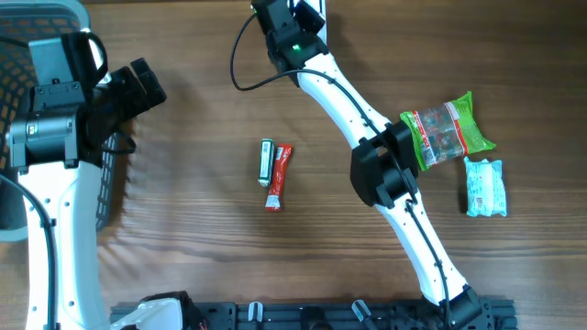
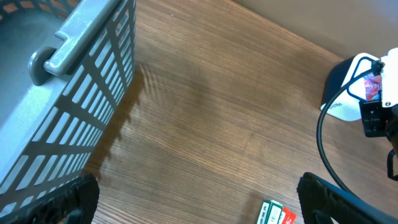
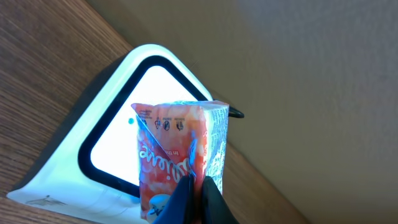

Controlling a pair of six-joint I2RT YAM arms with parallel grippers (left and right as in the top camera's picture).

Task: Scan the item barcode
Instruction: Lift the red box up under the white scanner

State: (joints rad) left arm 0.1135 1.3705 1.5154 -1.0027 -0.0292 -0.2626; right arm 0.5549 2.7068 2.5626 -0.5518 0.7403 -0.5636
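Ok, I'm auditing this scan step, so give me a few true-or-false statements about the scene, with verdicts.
The right gripper holds an orange packet before the lit scanner. True.
The left gripper is shut on a packet. False: it is open and empty, beside the grey basket.
A red stick packet lies mid-table. True.
The green snack bag is in the basket. False: it lies on the table, beside a white-blue packet.

right gripper (image 3: pixel 198 188) | clamped on orange packet (image 3: pixel 177 152) | before scanner (image 3: pixel 118 134)
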